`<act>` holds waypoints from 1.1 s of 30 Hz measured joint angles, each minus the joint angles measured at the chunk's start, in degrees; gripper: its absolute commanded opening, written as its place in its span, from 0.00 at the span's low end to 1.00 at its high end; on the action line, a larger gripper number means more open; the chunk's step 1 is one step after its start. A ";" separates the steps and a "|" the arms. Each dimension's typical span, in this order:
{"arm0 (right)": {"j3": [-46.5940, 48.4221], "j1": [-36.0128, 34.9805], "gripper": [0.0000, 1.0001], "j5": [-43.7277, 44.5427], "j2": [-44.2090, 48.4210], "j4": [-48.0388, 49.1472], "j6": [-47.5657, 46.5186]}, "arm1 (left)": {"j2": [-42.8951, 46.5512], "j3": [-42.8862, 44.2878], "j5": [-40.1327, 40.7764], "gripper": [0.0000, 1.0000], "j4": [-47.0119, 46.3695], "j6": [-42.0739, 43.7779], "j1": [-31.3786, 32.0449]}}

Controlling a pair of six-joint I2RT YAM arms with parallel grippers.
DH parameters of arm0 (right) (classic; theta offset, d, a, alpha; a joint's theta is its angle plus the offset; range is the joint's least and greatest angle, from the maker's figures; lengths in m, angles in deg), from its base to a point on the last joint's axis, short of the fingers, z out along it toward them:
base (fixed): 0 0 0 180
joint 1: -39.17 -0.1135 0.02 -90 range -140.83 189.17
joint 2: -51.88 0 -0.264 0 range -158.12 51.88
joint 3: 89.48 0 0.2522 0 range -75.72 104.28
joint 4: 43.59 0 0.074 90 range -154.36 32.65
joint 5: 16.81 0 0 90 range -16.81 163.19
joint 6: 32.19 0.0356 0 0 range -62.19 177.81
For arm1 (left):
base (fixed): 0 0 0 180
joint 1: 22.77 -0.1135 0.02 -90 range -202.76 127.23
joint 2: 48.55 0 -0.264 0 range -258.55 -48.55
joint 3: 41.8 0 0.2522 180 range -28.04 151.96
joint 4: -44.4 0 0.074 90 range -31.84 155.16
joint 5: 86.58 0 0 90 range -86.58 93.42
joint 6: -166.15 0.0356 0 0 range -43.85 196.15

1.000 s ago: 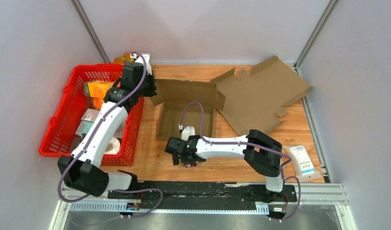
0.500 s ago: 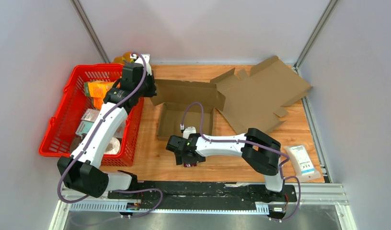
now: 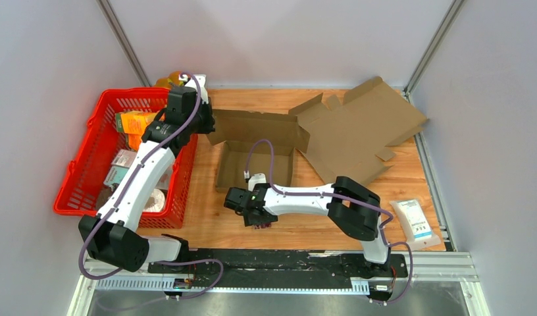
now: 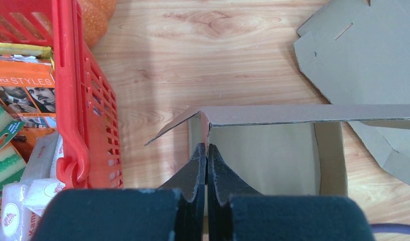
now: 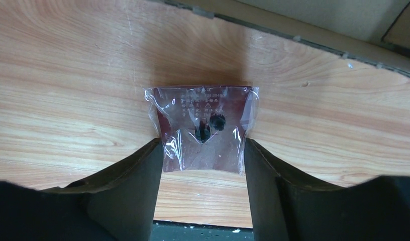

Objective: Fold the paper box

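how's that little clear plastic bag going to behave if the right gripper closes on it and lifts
The clear plastic bag looks thin and wrinkled, so it will probably crumple and hang limp. It lies flat on the table with a flat dark red item inside, so it is likely very light. Its glossy film may slip from the right gripper.

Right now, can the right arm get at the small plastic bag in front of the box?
Probably yes. The right gripper is open with the plastic bag lying flat on the table between its fingers, and nothing covers it; the box sits clear beyond.
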 measured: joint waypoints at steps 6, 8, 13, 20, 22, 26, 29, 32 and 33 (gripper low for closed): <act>0.35 -2.36 0.58 4.17 1.36 -1.46 -0.20 | 0.00 -0.02 -0.02 0.00 0.00 -0.02 -0.02; 0.48 -3.08 0.58 5.18 2.75 -2.12 -0.24 | 0.00 -0.02 -0.02 0.00 0.00 -0.02 -0.02; 2.21 -4.11 0.60 8.28 7.54 -4.55 -1.09 | 0.00 -0.02 -0.04 0.00 0.00 0.00 -0.02; 6.91 2.56 1.00 15.34 11.91 3.41 -15.85 | 0.00 -0.02 -0.79 0.00 0.07 -0.57 -0.09; 7.17 5.14 1.00 18.25 12.11 7.45 -21.00 | 0.00 -0.02 -1.18 0.00 0.35 -1.29 -0.07; -6.60 8.31 1.00 21.24 22.25 21.55 -34.45 | -0.15 1.18 -1.73 0.00 2.82 -2.97 -0.13; -21.11 13.09 1.00 17.33 35.82 28.98 -43.19 | -0.79 3.10 -2.54 0.00 5.40 -4.44 -0.13; -31.74 25.35 1.00 10.45 45.86 39.43 -51.41 | -1.60 4.37 -3.48 0.00 6.84 -5.29 -0.13; -34.07 28.52 1.00 9.05 47.56 42.62 -53.68 | -1.88 4.70 -3.67 0.00 7.32 -5.46 -0.13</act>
